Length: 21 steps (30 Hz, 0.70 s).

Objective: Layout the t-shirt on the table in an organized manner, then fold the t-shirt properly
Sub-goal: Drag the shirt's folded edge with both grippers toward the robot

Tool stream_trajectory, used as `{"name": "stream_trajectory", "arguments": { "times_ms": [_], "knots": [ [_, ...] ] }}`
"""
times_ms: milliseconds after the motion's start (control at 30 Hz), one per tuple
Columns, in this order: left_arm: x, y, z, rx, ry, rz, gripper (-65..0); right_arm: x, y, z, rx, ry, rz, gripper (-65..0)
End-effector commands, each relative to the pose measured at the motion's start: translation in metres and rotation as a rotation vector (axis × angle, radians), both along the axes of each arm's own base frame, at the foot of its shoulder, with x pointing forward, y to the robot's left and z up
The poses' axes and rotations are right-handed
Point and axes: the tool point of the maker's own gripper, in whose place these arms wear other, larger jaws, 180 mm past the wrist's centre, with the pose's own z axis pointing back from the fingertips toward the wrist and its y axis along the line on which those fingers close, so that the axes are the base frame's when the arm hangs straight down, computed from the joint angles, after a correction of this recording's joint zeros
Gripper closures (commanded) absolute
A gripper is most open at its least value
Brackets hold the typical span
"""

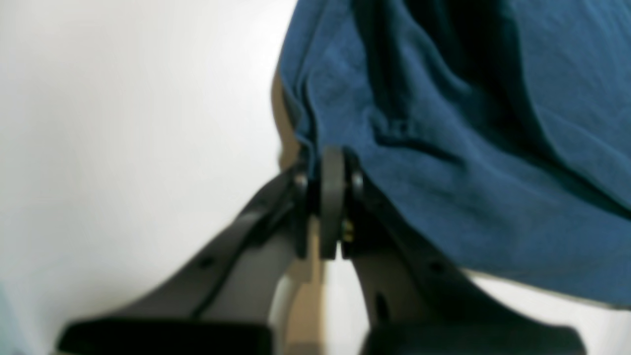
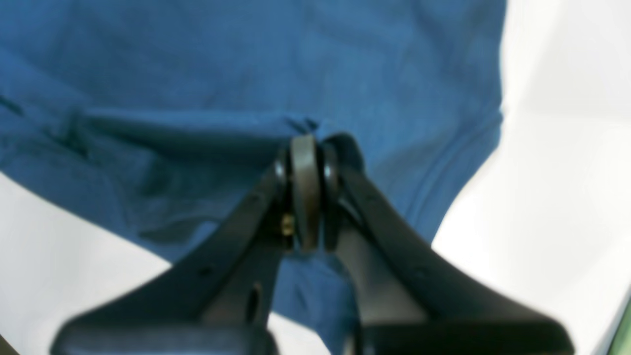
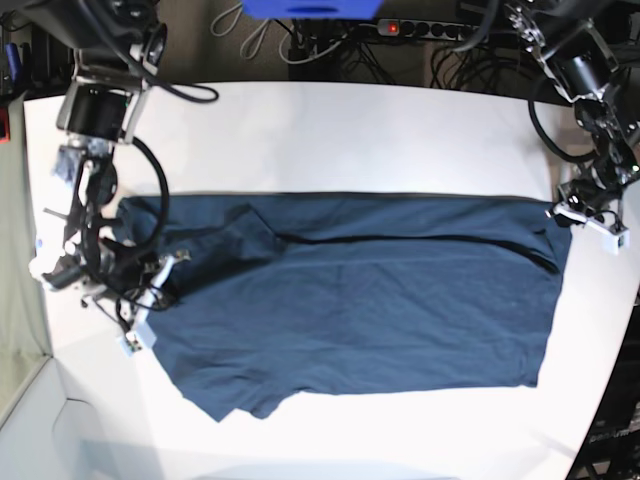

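The dark navy t-shirt (image 3: 380, 300) lies spread across the white table (image 3: 350, 140), body to the right, with a sleeve and folds bunched at the left. At the shirt's far right corner my left gripper (image 3: 560, 212) is shut on the cloth. In the left wrist view its tips (image 1: 333, 162) pinch the hem and the t-shirt (image 1: 468, 148) drapes below the fingers. Over the shirt's left part, my right gripper (image 3: 172, 262) is shut too. Up close, its tips (image 2: 305, 145) nip a small pucker of the t-shirt (image 2: 246, 74).
Cables and a power strip (image 3: 420, 28) run along the back edge of the table. A blue object (image 3: 310, 8) sits at the top centre. The table's curved edge passes close to the left arm (image 3: 590, 90) on the right.
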Motion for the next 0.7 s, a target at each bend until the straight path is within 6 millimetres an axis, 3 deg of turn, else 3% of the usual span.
{"name": "stream_trajectory", "arguments": {
  "times_ms": [0, 267, 367, 533, 667],
  "knots": [
    [0.004, 0.009, 0.010, 0.028, -0.016, -0.002, -0.1, 0.012, -0.003, 0.011, 0.011, -0.033, -0.007, 0.0],
    [0.005, 0.011, 0.011, 0.032, -0.017, -0.006, -0.1, 0.021, 0.000, -0.015, 0.069, 0.071, -0.016, -0.1],
    [0.005, 0.011, 0.011, 0.032, -0.017, -0.006, -0.1, 0.018, 0.000, -0.017, 0.068, 0.077, -0.016, -10.2],
    [0.004, 0.011, 0.011, 0.032, -0.017, -0.005, -0.1, 0.016, -0.015, -0.017, 0.043, 0.084, -0.032, -36.1],
    [0.005, 0.011, 0.011, 0.032, -0.017, -0.006, -0.1, -0.004, -0.041, -0.016, -0.031, 0.065, -0.055, -42.7]
  ]
}}
